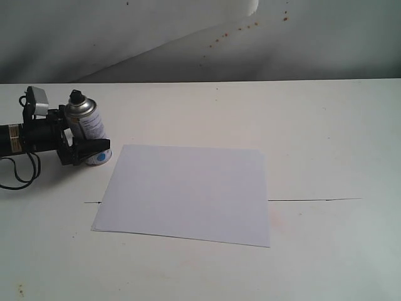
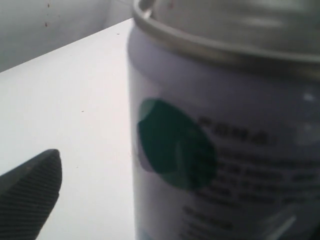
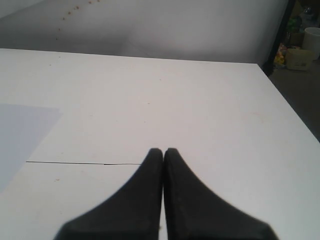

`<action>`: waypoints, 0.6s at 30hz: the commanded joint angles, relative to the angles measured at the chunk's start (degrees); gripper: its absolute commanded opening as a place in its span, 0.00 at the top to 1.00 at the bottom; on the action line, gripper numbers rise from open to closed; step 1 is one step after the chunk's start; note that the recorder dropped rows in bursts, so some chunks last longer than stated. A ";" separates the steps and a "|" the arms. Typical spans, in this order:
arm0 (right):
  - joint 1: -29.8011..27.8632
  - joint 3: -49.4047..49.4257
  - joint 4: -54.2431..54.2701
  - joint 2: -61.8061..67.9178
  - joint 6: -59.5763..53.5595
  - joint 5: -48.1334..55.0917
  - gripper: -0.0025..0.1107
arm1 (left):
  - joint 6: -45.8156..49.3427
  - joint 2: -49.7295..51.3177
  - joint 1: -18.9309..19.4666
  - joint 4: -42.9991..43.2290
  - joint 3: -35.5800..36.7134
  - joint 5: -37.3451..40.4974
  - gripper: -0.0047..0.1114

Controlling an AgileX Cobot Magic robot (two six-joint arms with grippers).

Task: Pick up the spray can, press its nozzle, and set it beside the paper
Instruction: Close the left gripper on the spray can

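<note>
At the left of the white tabletop [image 1: 313, 125]: a small silver metal spray can [image 1: 86, 125] with a white printed label and a blue dot stands upright, near the far left corner of the paper but apart from it.
Paper: a large plain white rectangular sheet [image 1: 188, 194], flat in mid-table, with nothing on it.
Nozzle: a tiny black plastic button [image 1: 76, 96] on the can's domed top, uncovered.
Left claw: the black left gripper [image 1: 95, 144] reaches in low and level, its jaws spread wide to either side of the can's lower body. The left wrist view shows bare table between the ribbed finger [image 2: 30, 195] and the can wall, so nothing is clamped. The other finger is hidden.
Right claw: the right gripper [image 3: 163, 151] has its jaws pressed together on nothing, over bare table well apart from the can.
Step in hand: judged to be the grasp, with the lift not yet begun.
Doing it well: the can looks off-centre between the jaws, so centre first and then close evenly, or one finger may shove it over. Smooth round metal probably slips, so squeeze firmly and keep the grip low, leaving the nozzle free.
Container: the can is the only vessel on the table. It is sealed, so its contents cannot be seen.
</note>
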 commanded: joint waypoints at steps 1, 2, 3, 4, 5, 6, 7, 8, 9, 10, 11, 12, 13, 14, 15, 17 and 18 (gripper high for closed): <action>-0.19 0.14 -0.34 -0.14 -0.14 -0.34 0.98 | 0.19 0.06 -1.10 -1.01 -0.22 -0.47 0.09; -0.19 0.14 -0.34 -0.14 -0.14 -0.34 0.98 | 0.19 0.06 -1.19 -1.01 -0.22 -0.47 0.09; -0.19 0.14 -0.34 -0.14 -0.14 -0.34 0.98 | 0.19 0.06 -1.33 -1.01 -0.22 -0.47 0.09; -0.19 0.14 -0.34 -0.14 -0.14 -0.34 0.98 | 0.19 0.06 -1.37 -1.01 -0.22 -0.47 0.09; -0.19 0.14 -0.34 -0.14 -0.14 -0.34 0.98 | 0.19 0.06 -1.37 -1.01 -0.22 -0.47 0.09; -0.19 0.14 -0.34 -0.14 -0.14 -0.34 0.98 | 0.19 0.06 -1.46 -1.01 -0.22 -0.47 0.09; -0.19 0.14 -0.34 -0.14 -0.14 -0.34 0.98 | 0.01 0.06 -1.39 -1.01 -0.22 -0.47 0.09; -0.19 0.14 -0.34 -0.14 -0.14 -0.34 0.98 | 0.01 0.06 -1.39 -1.01 -0.22 -0.47 0.09; -0.19 0.14 -0.34 -0.14 -0.14 -0.34 0.98 | 0.01 0.06 -1.39 -1.01 -0.22 -0.47 0.09; -0.19 0.14 -0.34 -0.14 -0.14 -0.34 0.98 | 0.01 0.06 -1.39 -0.90 -0.22 -0.47 0.09; -0.19 0.14 -0.34 -0.14 -0.14 -0.34 0.98 | 0.01 0.06 -1.39 -0.53 -0.22 -0.47 0.09; -0.19 0.14 -0.34 -0.14 -0.14 -0.34 0.98 | 0.01 0.06 -1.39 -0.19 -0.22 -0.47 0.09; -0.19 0.14 -0.34 -0.14 -0.14 -0.34 0.98 | 0.01 0.06 -1.39 -0.01 -0.22 -0.47 0.09; -0.19 0.14 -0.34 -0.14 -0.14 -0.34 0.98 | 0.01 0.06 -1.39 -0.01 -0.22 -0.47 0.09; -0.19 0.14 -0.34 -0.14 -0.14 -0.34 0.98 | 0.01 0.06 -1.39 -0.01 -0.22 -0.47 0.09; -0.19 0.14 -0.34 -0.14 -0.14 -0.34 0.98 | 0.01 0.06 -1.39 -0.01 -0.22 -0.47 0.09; -0.19 0.14 -0.34 -0.14 -0.14 -0.34 0.98 | 0.01 0.06 -1.39 0.00 -0.22 -0.47 0.09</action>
